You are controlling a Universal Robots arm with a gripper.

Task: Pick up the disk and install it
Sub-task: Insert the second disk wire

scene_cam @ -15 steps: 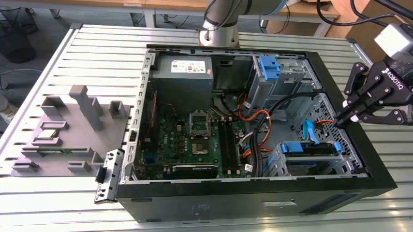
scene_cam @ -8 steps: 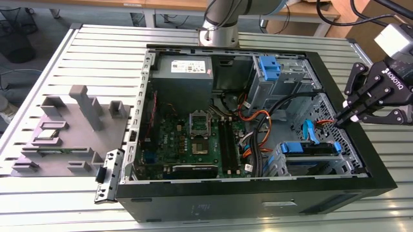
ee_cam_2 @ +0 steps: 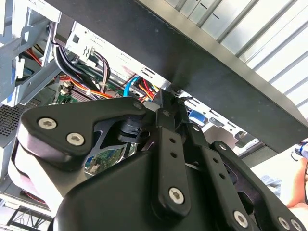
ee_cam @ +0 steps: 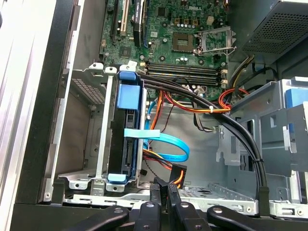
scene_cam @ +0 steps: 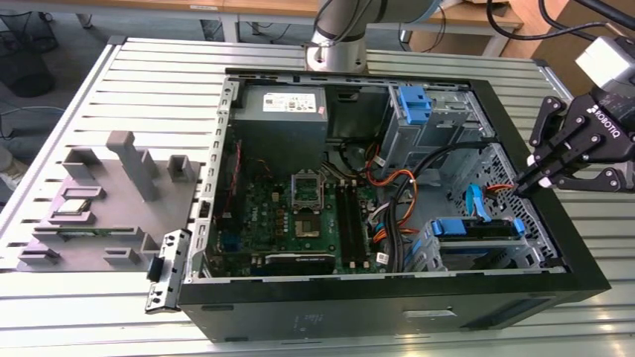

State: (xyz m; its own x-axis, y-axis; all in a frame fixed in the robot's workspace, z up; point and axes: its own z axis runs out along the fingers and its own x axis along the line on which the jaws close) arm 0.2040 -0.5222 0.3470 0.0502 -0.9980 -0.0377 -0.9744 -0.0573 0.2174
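An open black computer case (scene_cam: 297,316) lies on its side on a slatted metal table (scene_cam: 149,82), taking up most of the middle of the exterior view. Inside it, a green motherboard (scene_cam: 297,216) covers the centre, a grey power supply (scene_cam: 282,111) sits toward the upper middle, and a blue caddy (scene_cam: 415,104) stands in the metal cage at the upper right of the case. The disk (scene_cam: 476,230) sits in the drive bay at the lower right of the case, edge-on with its blue rails showing; in the first wrist view it (ee_cam: 129,130) stands upright in the bay left of centre, a blue tab at each end. A light-blue flat cable (ee_cam: 166,144) curves away from its side, and a bundle of black cables (ee_cam: 231,125) runs diagonally across the case toward the lower right of that frame, with orange wires alongside. The gripper (scene_cam: 523,181) hangs at the right edge of the exterior view, over the case's right wall and just beside the disk's bay; its fingers (ee_cam: 163,192) are closed on the end of a cable with orange wires (the tips are at the bottom centre of the first wrist view). A grey parts fixture (scene_cam: 104,201) rests on the table at the left of the exterior view.
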